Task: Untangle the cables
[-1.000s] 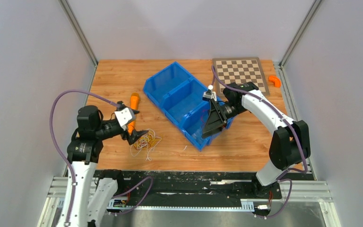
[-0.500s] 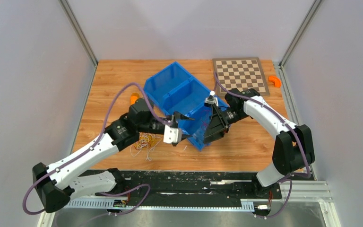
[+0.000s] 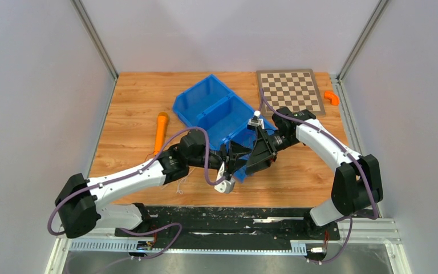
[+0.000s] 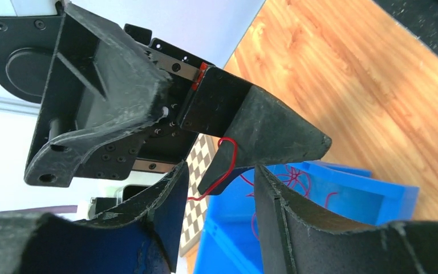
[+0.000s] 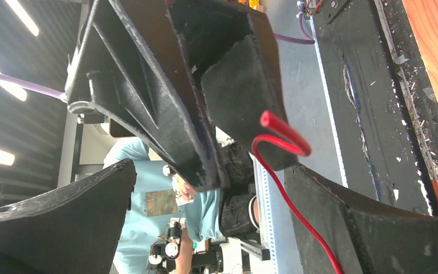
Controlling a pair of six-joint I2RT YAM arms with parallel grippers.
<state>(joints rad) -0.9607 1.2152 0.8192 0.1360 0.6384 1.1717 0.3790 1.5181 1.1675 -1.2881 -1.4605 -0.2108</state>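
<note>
The red cable (image 4: 232, 157) drapes over one finger of my right gripper (image 3: 256, 155), which hangs open over the near compartment of the blue bin (image 3: 205, 105). More red loops (image 4: 293, 178) lie inside the bin. My left gripper (image 4: 221, 171) points at the right one tip to tip, jaws partly apart, with the red strand crossing just beyond the gap. In the right wrist view the red cable (image 5: 285, 194) ends in a bent tip near the left finger and runs down along my right gripper's (image 5: 211, 171) finger. The cable tangle is mostly hidden under the left forearm; thin strands (image 3: 179, 184) peek out.
An orange-handled tool (image 3: 161, 131) lies on the wooden table left of the bin. A chessboard (image 3: 291, 88) and a small orange piece (image 3: 332, 98) sit at the back right. The left arm stretches low across the table's near middle.
The left arm has swung right from the tangle to the bin's near end, meeting the right gripper, and its jaws have narrowed. The right gripper barely moved.
</note>
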